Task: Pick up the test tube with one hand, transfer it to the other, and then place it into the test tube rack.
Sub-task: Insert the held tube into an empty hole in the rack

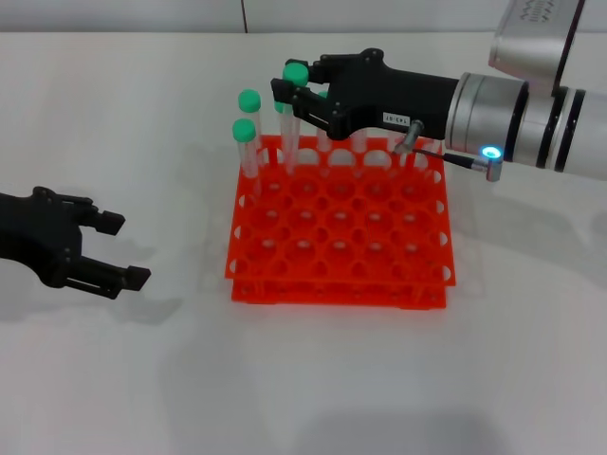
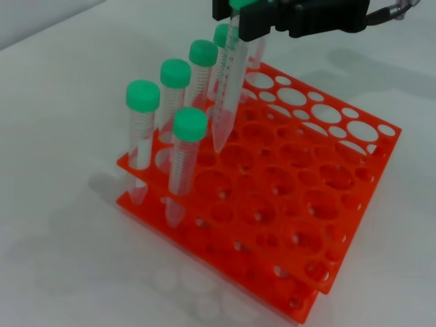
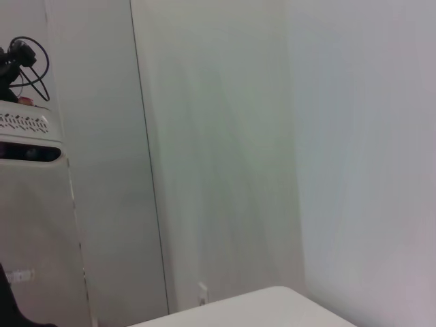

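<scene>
The right gripper (image 1: 292, 90) (the one with a white sticker) pinches the test tube (image 2: 227, 88) by its top, the tip hanging just above the test tube rack (image 1: 341, 275). Other green-capped tubes (image 2: 187, 153) stand close beside it in the rack's far-left corner. The left gripper (image 1: 119, 251) hovers above the table (image 1: 142, 379), fingers spread and empty, well apart from the rack.

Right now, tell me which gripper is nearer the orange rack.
Right. The right gripper holds a test tube above the rack's far edge; the left gripper hovers open above the table beside it.
</scene>
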{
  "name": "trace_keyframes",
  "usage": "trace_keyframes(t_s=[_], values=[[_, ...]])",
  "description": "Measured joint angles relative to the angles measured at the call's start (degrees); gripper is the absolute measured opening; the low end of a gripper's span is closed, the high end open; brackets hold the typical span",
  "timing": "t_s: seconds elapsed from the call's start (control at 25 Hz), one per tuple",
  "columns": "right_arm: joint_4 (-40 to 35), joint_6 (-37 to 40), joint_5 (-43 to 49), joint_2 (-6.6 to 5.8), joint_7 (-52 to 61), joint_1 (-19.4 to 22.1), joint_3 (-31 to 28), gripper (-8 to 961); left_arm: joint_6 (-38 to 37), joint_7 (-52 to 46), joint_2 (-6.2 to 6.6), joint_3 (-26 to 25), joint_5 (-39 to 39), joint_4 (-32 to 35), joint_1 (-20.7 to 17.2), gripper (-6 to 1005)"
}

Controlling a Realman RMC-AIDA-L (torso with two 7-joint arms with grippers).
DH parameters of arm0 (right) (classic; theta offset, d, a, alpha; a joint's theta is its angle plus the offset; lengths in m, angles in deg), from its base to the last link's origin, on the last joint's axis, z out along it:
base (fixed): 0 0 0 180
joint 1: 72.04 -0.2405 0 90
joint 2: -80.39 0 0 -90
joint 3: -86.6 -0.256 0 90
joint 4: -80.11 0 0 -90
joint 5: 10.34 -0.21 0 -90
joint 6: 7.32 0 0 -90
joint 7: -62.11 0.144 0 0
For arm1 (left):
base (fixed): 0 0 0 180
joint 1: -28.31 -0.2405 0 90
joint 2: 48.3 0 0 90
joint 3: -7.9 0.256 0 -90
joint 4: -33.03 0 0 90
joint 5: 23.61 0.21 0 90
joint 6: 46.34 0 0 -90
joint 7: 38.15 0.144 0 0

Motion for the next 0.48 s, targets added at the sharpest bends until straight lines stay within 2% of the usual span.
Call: trace_keyframes(t_s=[0.48], values=[[0.0,-1.4,-4.3,0.00,-1.6,-0.2,2.3,280,0.3,0.4,-0.25,0.0,0.0,0.0,-0.1,883]])
